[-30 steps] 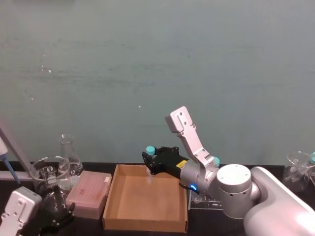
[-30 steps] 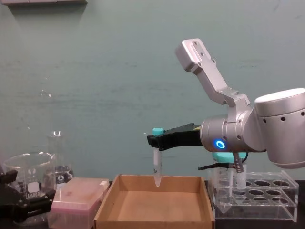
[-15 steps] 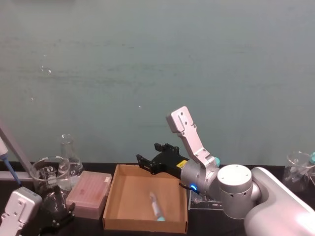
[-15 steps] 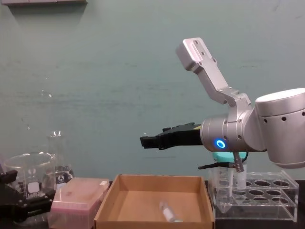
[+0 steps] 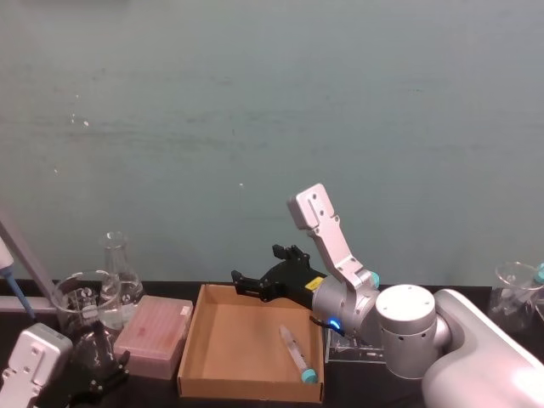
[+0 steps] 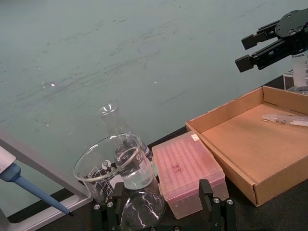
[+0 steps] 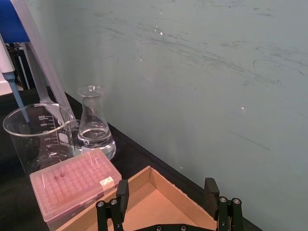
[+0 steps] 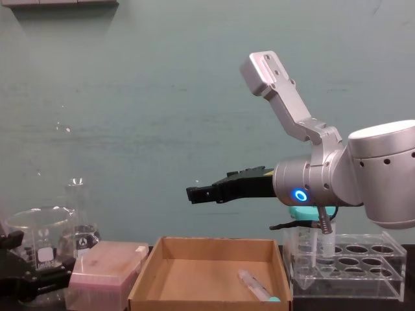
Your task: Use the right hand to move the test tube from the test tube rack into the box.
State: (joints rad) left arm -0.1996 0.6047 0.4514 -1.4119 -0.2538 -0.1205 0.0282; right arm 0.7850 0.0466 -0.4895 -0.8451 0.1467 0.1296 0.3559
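Note:
The test tube [image 5: 297, 351] lies flat in the brown cardboard box [image 5: 191, 340], near its right wall, with its teal cap toward the front. In the chest view the test tube [image 8: 254, 285] rests on the floor of the box [image 8: 207, 299]. My right gripper [image 5: 257, 265] hovers open and empty above the box's back edge, well above the tube; the chest view shows the right gripper [image 8: 193, 194] level over the box. The clear test tube rack [image 8: 350, 272] stands just right of the box. My left gripper [image 6: 161, 192] is parked open at the near left.
A pink translucent box [image 5: 153, 334] sits directly left of the cardboard box. Behind it stand a glass beaker [image 5: 81, 302] and a flask [image 5: 119, 263]. A wider teal-capped tube [image 8: 311, 217] stays in the rack. Another beaker [image 5: 514, 289] stands at the far right.
My right gripper opened and let go of the tube. The tube dropped into the box and slid toward its right front. The fingers spread wider; the arm barely moved.

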